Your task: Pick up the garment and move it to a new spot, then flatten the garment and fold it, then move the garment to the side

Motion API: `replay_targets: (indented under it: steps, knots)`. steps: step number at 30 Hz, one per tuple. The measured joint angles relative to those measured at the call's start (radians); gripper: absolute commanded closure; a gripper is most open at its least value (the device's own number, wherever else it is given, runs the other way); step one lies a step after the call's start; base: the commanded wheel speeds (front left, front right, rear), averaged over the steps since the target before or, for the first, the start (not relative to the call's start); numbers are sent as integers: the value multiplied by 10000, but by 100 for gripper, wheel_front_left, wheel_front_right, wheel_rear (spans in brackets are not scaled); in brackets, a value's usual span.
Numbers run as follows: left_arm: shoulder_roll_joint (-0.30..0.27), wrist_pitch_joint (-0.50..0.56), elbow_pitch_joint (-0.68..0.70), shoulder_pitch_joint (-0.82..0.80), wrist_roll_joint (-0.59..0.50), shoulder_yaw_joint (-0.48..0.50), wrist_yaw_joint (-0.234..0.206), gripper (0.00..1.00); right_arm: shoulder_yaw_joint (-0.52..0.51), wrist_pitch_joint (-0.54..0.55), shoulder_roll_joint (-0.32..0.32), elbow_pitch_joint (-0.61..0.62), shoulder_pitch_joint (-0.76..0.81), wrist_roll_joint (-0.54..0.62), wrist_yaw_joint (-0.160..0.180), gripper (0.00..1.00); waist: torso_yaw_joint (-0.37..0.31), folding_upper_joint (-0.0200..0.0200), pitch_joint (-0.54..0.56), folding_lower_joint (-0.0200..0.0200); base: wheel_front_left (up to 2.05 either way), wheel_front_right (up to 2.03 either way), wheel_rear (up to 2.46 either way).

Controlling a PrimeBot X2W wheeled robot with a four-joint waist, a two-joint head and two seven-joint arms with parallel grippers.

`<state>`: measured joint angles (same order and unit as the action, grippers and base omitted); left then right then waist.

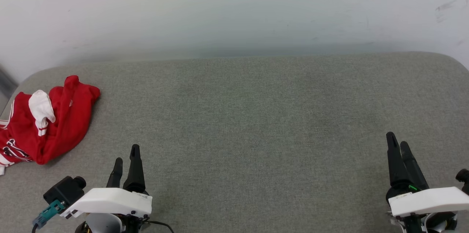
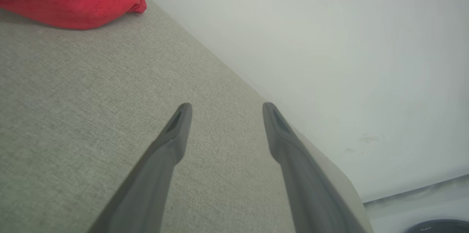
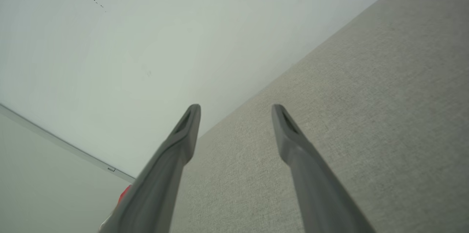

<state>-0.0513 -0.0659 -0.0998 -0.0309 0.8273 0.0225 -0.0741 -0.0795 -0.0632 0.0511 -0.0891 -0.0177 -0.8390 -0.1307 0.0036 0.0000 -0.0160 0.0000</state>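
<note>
Noting garment (image 1: 55, 123) crumpled at left edge of table (image 1: 256, 115); left gripper (image 1: 126, 159) near, right gripper (image 1: 397, 140) well apart, both released, empty; advise pinching a raised fold, lifting clear.

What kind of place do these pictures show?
Probably an indoor test room for cloth handling: a grey fabric-covered table against a bare white wall, a crumpled red garment at its left end.

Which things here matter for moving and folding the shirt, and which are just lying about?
For the job: crumpled red garment, open left gripper, open right gripper.
Just surroundings: grey fabric surface, white wall.
</note>
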Motion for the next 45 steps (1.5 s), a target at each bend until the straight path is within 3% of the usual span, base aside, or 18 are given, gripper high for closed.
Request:
replay_targets:
  steps: [18, 45]
  knots:
    - [-280, -545, 295, 186, -2299, -662, -761, 0, 176, -571, 0, 167, 292, 2395, 0, 0, 25, 0, 18, 0, 0, 0, 0]
    - [-497, -1223, 669, 438, -5041, -1384, -1200, 0, 466, -1233, 2, 658, 582, 5173, 0, 0, 40, 0, -17, 0, 0, 0, 0]
